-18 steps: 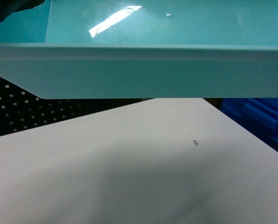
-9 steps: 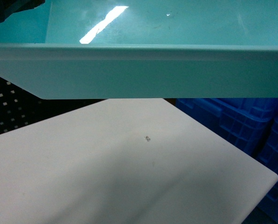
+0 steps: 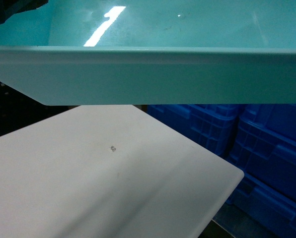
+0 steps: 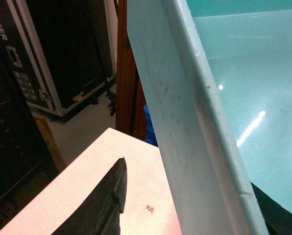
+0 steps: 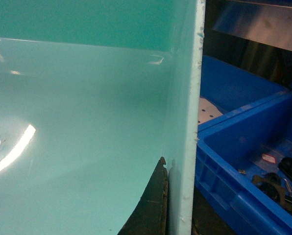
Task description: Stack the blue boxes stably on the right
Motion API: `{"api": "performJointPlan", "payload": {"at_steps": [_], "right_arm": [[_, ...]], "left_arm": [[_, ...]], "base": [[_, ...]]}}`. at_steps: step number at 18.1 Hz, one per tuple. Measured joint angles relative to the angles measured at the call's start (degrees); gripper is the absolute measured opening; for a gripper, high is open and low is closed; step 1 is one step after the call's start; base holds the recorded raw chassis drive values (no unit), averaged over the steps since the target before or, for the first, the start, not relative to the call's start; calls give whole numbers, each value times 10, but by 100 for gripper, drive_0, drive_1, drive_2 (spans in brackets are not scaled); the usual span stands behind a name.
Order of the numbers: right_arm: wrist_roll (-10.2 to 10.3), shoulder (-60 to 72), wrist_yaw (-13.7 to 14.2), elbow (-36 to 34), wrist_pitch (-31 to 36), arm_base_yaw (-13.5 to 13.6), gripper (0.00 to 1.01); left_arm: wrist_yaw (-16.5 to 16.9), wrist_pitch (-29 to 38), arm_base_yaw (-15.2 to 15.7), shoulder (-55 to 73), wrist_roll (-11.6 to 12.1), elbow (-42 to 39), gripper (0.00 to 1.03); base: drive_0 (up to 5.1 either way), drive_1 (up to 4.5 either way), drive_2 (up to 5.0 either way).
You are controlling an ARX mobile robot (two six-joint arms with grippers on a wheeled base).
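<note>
**Turquoise tub carried by its two end walls**

The blue box [image 3: 178, 74] hangs above the white counter [image 3: 88, 188], each claw around a rim. On the left, one dark finger of the left claw [image 4: 109, 205] shows outside the wall; on the right, a finger of the right claw [image 5: 153, 205] lies inside it. Only the right looks clenched on the tub. It seems light, stiff and glossy (likely slippery), so rim grips near mid-wall suit it. Dark blue crates [image 3: 257, 158] stand beyond the right claw.
</note>
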Motion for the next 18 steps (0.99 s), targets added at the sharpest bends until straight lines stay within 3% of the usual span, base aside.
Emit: {"api": "performJointPlan", "payload": {"at_steps": [18], "right_arm": [[0,0,0,0,0,0,2]], "left_arm": [[0,0,0,0,0,0,50]], "base": [[-164,-164,-164]]}}
